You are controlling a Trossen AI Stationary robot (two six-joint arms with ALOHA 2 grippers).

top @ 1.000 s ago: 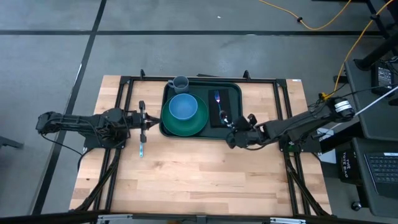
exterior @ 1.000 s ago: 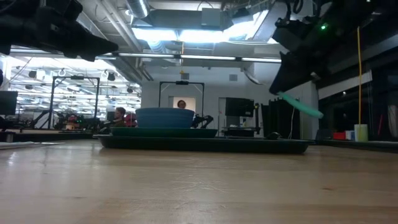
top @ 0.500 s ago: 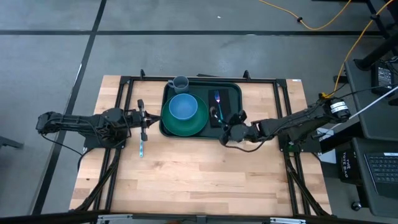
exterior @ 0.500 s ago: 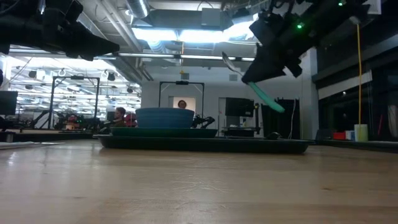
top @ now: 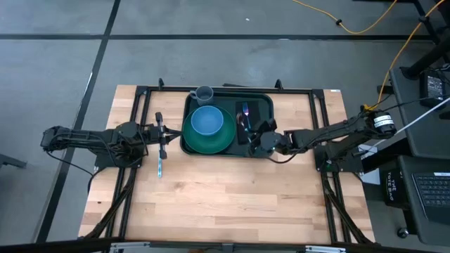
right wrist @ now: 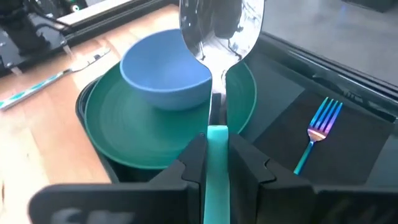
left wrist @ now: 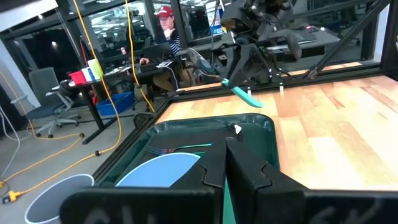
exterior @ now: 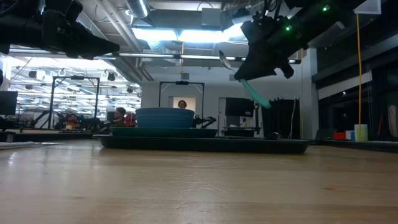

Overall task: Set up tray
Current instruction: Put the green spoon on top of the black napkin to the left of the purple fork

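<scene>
The dark green tray (top: 228, 144) lies at the table's far middle. It holds a green plate (top: 211, 143) with a blue bowl (top: 207, 121), a grey mug (top: 204, 94), and a black napkin (top: 259, 112) with a fork (right wrist: 316, 134) on it. My right gripper (top: 255, 135) hangs over the napkin's near end, shut on a teal-handled spoon (right wrist: 220, 37). My left gripper (top: 163, 135) waits shut, just left of the tray, touching nothing. My right gripper pinches the spoon's teal handle (right wrist: 217, 138) between its two fingers, just behind the metal neck. The fingers lie across the spoon and slant down from the table's right. The spoon is clear of the tray, its bowl (exterior: 225, 60) raised ahead and the handle's free end (exterior: 256, 96) hanging lower.
A teal-handled knife (top: 160, 169) lies on the wood left of the tray, near my left gripper. Black frame rails (top: 320, 119) run along both sides of the table. Bare wood (top: 225, 204) stretches to the near edge.
My right gripper has carried the spoon toward the table's left and a little toward the far edge, from beside the tray's near right corner to above the napkin. It has turned on the way, so the spoon's handle now hangs steeper.
</scene>
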